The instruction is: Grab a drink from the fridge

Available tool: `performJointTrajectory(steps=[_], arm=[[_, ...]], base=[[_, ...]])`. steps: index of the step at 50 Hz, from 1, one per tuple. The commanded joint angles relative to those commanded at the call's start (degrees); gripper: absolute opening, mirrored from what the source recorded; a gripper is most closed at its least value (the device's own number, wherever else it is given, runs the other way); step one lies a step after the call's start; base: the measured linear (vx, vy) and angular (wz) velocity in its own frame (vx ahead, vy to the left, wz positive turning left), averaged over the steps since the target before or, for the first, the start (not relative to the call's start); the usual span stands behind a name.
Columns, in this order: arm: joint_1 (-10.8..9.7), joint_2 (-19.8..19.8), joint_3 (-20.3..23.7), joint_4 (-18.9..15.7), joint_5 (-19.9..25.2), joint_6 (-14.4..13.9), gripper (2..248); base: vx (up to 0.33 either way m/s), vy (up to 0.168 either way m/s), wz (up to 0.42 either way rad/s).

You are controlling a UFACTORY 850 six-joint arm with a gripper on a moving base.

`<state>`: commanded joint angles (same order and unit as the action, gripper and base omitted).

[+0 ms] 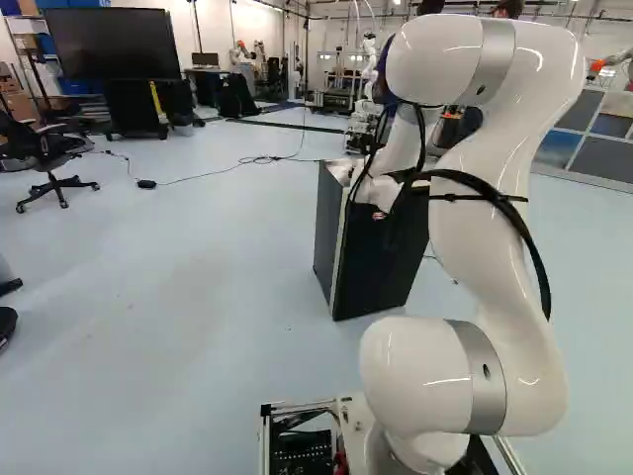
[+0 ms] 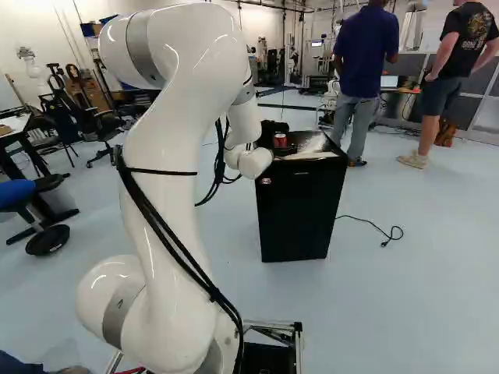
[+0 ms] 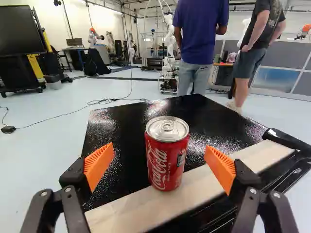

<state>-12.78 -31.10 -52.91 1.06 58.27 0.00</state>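
So the drink here is a red soda can [image 3: 166, 155], and it isn't inside anything, it's standing upright on top of the black mini fridge [image 2: 302, 214], right by the near edge. Its base is on the pale strip [image 3: 141, 208] that runs along that edge, with the glossy black top [image 3: 204, 114] stretching out behind it.

The white arm [image 2: 175, 187] reaches over from the left in the right base view, and the gripper [image 2: 270, 131] is up at the can. In the wrist view, the gripper [image 3: 159, 147] is wide open, one orange pad [image 3: 98, 166] off to each side. The can sits pretty much centred in the space framed by the jaws, with a visible gap on both sides, so neither pad is touching it and nothing's gripped. How deep the can sits relative to the fingertips, I honestly can't tell.

Also, there's a black power cord [image 2: 366, 220] on the floor beside the fridge, plug end loose.
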Motion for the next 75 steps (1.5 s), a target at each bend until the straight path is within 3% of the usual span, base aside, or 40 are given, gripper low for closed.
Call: performJointTrajectory(steps=[5,6,11,12,16,17,21,22,27,28,75], arm=[[0.00,-0.03,-0.04,0.00,0.00,0.00,247],[0.00,-0.03,-0.04,0.00,0.00,0.00,224],[0.00,-0.03,-0.04,0.00,0.00,0.00,224],[0.00,-0.03,-0.04,0.00,0.00,0.00,185],[0.00,-0.03,-0.04,0.00,0.00,0.00,185],[0.00,-0.03,-0.04,0.00,0.00,0.00,147],[0.00,-0.03,-0.04,0.00,0.00,0.00,147],[0.00,-0.03,-0.04,0.00,0.00,0.00,109],[0.00,-0.03,-0.04,0.00,0.00,0.00,109],[0.00,-0.03,-0.04,0.00,0.00,0.00,97],[0.00,4.03,0.21,0.00,0.00,0.00,97]], base=[[0.000,0.000,0.000],[0.000,0.000,0.000],[0.000,0.000,0.000],[0.000,0.000,0.000],[0.000,0.000,0.000],[0.000,0.000,0.000],[0.000,0.000,0.000],[0.000,0.000,0.000],[0.000,0.000,0.000],[0.000,0.000,0.000],[0.000,0.000,0.000]])
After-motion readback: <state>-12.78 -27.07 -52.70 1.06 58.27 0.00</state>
